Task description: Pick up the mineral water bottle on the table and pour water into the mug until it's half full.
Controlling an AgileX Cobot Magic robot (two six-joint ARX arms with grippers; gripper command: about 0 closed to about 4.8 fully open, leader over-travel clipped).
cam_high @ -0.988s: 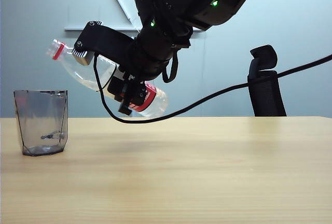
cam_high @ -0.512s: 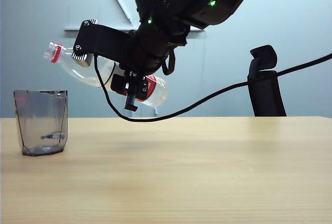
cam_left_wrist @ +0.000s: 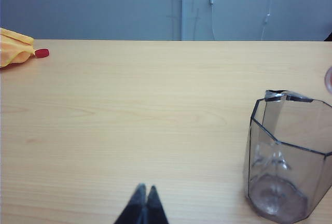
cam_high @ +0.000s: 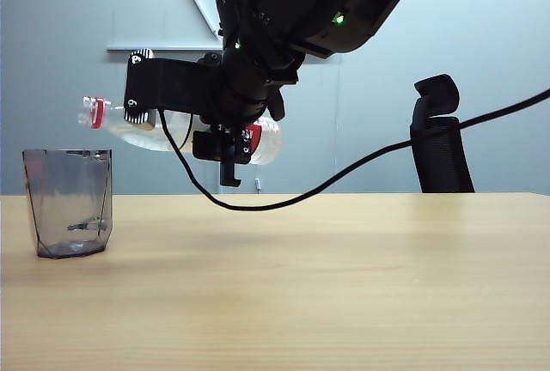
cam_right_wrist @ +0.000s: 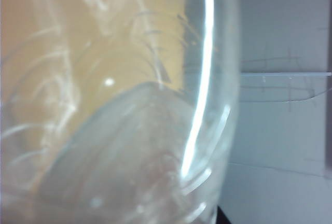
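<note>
Clear mineral water bottle (cam_high: 155, 133) lies roughly level in right claw (cam_high: 225, 141), clamped round the labelled body, red-ringed neck sticking out past the claw above the mug (cam_high: 68, 203). Exterior view alone shows that grip; right wrist view is only blurred bottle wall (cam_right_wrist: 119, 130). Left wrist view adds left claw (cam_left_wrist: 143, 208), tips pressed together, low over the desk (cam_left_wrist: 129, 115), mug (cam_left_wrist: 284, 156) off to one side, upright.

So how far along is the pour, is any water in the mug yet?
Picked up: the right gripper holds the mineral water bottle near level, above the table. Its mouth sits over the mug. No stream shows and the mug looks empty, so filling it halfway is left. The left gripper rests shut beside the mug.
</note>
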